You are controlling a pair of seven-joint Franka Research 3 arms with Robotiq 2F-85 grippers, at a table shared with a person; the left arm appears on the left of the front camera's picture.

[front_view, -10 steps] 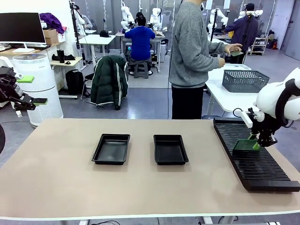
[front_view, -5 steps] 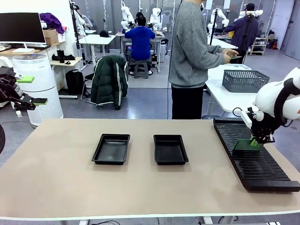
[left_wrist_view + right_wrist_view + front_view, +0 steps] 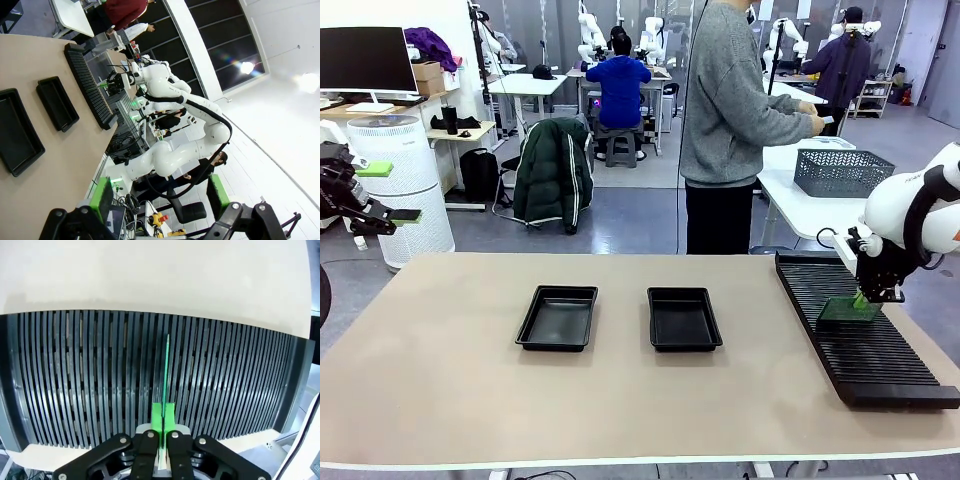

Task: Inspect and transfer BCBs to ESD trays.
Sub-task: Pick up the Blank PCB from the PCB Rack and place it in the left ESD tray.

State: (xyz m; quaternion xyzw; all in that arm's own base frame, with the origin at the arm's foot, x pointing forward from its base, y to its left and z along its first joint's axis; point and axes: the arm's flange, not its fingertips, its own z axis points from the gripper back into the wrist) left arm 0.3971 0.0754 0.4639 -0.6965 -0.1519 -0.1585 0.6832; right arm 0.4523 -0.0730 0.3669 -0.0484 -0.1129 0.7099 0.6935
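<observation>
BCB (image 3: 167, 365) stands on edge among the slots of the long black rack (image 3: 880, 372) (right end of the worktop (image 3: 440, 380)), pinched between the tightly closed right fingers (image 3: 156, 416). The left fingers (image 3: 103, 196) gape wide, holding nothing, beyond the worktop's left edge. Two ESD trays (image 3: 560, 290) lie side by side mid-worktop.

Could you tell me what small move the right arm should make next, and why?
Probably lift straight up: the right hand is shut on the green board, which stands on edge in a slot of the black rack, so a vertical pull should free it cleanly.
</observation>
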